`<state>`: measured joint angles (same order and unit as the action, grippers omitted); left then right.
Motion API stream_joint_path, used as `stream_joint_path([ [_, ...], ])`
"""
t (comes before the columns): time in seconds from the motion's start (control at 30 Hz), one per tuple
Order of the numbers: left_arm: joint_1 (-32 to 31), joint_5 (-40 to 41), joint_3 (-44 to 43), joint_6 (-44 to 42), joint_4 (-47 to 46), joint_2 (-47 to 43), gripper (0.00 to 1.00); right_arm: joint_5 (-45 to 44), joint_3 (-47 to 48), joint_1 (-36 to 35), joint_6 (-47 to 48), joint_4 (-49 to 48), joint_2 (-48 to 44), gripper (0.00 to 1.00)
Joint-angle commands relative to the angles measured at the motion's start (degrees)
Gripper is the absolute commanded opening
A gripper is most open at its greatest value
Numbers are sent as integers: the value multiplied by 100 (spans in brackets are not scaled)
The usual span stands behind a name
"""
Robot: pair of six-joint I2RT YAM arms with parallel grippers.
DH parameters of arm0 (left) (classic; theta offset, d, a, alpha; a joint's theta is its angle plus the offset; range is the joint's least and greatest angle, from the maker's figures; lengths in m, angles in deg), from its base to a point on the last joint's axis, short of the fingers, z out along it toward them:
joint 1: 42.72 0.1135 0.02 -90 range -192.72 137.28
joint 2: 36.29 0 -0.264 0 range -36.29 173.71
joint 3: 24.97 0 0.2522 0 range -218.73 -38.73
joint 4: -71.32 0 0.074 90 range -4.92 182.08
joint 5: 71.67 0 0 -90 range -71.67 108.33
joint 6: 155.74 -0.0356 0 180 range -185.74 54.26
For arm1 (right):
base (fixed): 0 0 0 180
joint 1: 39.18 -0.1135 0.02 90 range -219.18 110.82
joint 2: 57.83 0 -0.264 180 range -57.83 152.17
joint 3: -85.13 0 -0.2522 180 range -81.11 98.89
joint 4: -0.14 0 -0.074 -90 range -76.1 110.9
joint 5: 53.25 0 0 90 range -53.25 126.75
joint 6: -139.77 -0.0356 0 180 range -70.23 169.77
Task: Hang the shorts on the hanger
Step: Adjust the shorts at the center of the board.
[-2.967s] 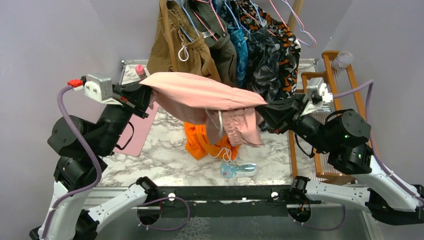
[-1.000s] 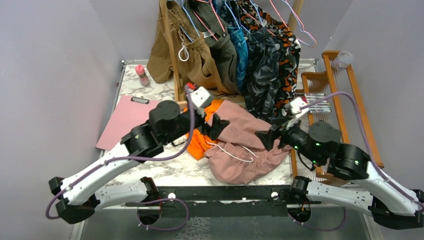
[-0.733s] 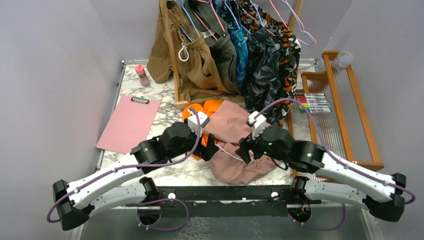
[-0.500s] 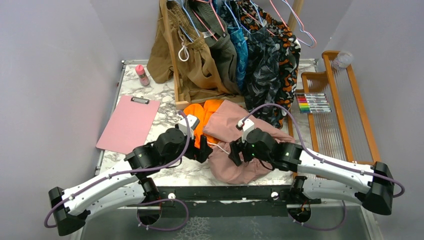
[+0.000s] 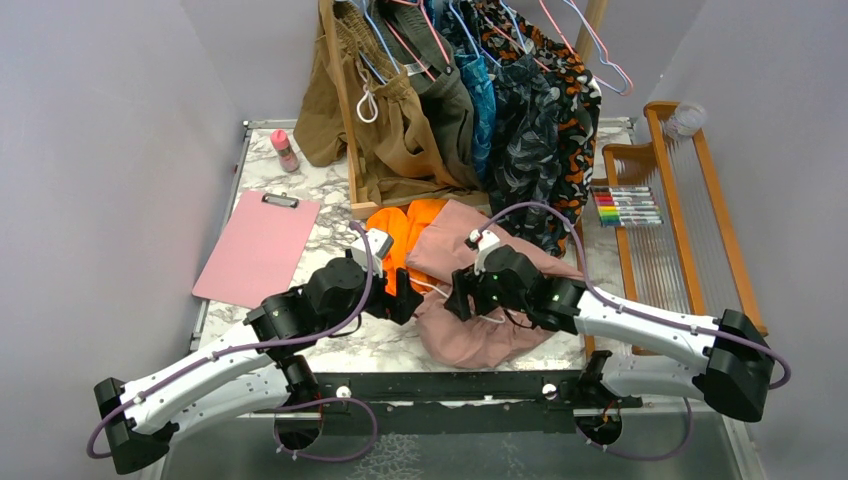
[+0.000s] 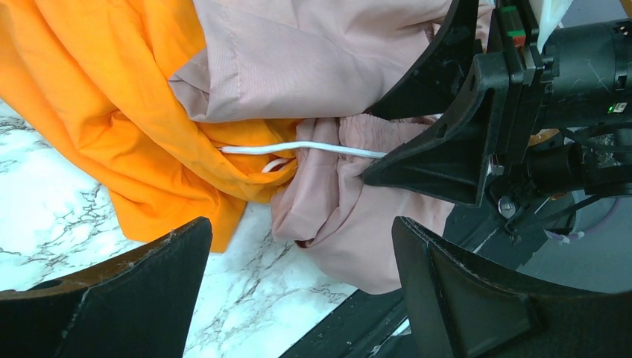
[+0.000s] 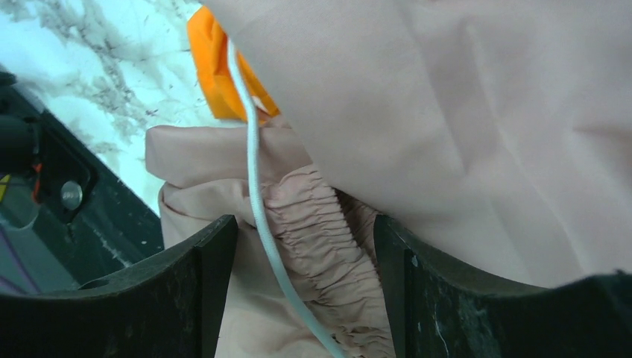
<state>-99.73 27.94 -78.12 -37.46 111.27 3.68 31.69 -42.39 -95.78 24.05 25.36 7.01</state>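
Observation:
The dusty pink shorts [image 5: 480, 300] lie in a crumpled heap on the marble table [image 5: 330, 190], partly over bright orange shorts [image 5: 400, 225]. My right gripper [image 5: 458, 300] is open low over the heap. In the right wrist view, my right gripper [image 7: 305, 239] straddles the gathered waistband [image 7: 313, 224] and white drawstring [image 7: 253, 171]. My left gripper [image 5: 405, 297] is wide open beside it. In the left wrist view, my left gripper [image 6: 302, 246] is above the heap's left edge, gripping nothing. A thin light blue wire hanger [image 5: 603, 45] hangs empty at the rack's right end, far from both grippers.
A wooden rack of hung clothes [image 5: 450, 100] fills the back. A pink clipboard [image 5: 258, 247] and a small pink bottle [image 5: 285, 150] sit at the left. A wooden frame [image 5: 700, 200] with coloured markers [image 5: 628, 205] stands at the right.
The shorts, earlier stretched in the air between both grippers, now lie dropped on the table. Both arms have swung down and inward to the heap's near left side. The right jaws have narrowed slightly.

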Motion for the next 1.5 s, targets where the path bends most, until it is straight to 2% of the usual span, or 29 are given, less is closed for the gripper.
stream_joint_path([
  [0.0,-5,148,-61,-16,-28,-21,93,702,-136,22,-56,-491,2,70],
  [0.17,-3,123,-84,-33,-28,-39,93,1649,-44,26,179,-647,-238,69],
  [0.47,-3,193,-48,0,-41,-132,93,3089,74,25,532,-658,-659,56],
  [0.53,-3,178,-58,15,-56,-82,92,2640,140,20,508,-483,-755,56],
  [0.63,-3,158,-77,24,-54,-35,92,1218,86,45,374,-295,-1047,56],
  [0.97,-3,112,-241,43,-101,171,92,-504,243,140,-73,315,-813,57],
  [1.2,-11,-248,-784,239,-123,1236,86,-264,78,162,86,478,-992,56],
  [1.47,-179,-397,-1221,611,-122,2281,78,-880,-190,159,147,957,-2194,56],
])
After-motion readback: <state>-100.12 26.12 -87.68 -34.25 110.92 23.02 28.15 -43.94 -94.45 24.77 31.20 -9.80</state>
